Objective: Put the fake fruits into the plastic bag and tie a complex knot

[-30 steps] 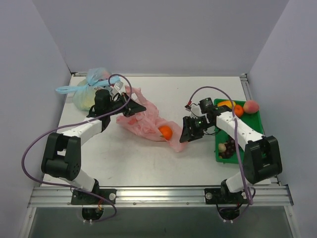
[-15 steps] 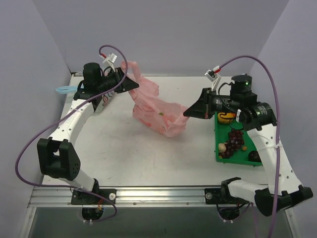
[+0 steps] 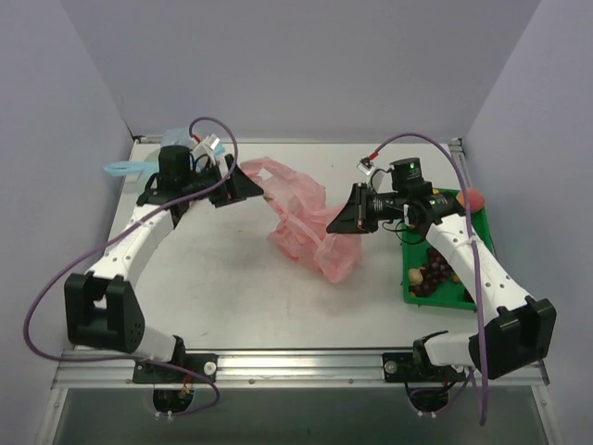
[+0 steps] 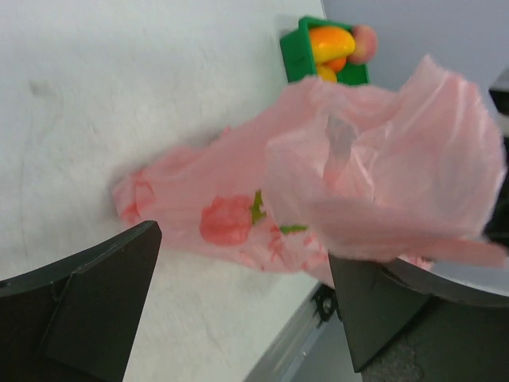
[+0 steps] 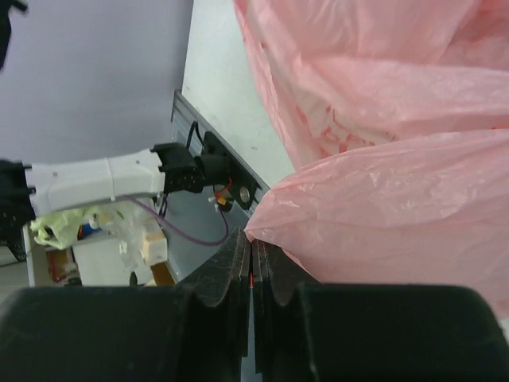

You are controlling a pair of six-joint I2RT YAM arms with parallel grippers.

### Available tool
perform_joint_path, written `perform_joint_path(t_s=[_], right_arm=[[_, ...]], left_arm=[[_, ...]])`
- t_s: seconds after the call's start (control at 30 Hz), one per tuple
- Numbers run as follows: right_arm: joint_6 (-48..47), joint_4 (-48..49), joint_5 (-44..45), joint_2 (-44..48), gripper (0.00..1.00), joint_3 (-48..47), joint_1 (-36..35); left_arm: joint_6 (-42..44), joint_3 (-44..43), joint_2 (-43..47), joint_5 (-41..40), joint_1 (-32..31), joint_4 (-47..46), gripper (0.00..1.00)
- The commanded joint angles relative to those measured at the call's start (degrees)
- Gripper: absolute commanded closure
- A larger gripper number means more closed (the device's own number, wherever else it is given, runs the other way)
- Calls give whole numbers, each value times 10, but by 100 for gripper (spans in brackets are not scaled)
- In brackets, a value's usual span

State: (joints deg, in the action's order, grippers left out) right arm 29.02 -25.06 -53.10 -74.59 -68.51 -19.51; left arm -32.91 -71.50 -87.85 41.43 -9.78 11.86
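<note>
On plastic bag (image 3: 301, 218), right fingers (image 5: 227, 274) clamped

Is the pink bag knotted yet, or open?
Open, not knotted. The plastic bag hangs from the right gripper, which pinches its edge; no twisted lump shows.

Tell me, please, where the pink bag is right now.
In the top view the bag sits mid-table, slightly right of centre. It spans from the left gripper to the right gripper, just left of the green tray.
</note>
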Motion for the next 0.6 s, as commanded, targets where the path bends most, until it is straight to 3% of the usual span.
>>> perform_joint_path(t_s=[0.0, 0.13, 0.23, 0.4, 0.57], right_arm=[[57, 99, 9, 24, 100, -6, 3], [96, 161, 15, 50, 100, 2, -12], [88, 180, 32, 65, 100, -6, -40], [54, 171, 41, 65, 100, -30, -87], [9, 148, 49, 68, 100, -48, -118]], left_arm=[[-18, 64, 118, 1, 6, 20, 3], [-52, 131, 213, -11, -15, 28, 3], [-65, 145, 228, -31, -60, 48, 3], [-125, 137, 185, -60, -129, -36, 3], [-156, 102, 117, -122, -154, -18, 3]])
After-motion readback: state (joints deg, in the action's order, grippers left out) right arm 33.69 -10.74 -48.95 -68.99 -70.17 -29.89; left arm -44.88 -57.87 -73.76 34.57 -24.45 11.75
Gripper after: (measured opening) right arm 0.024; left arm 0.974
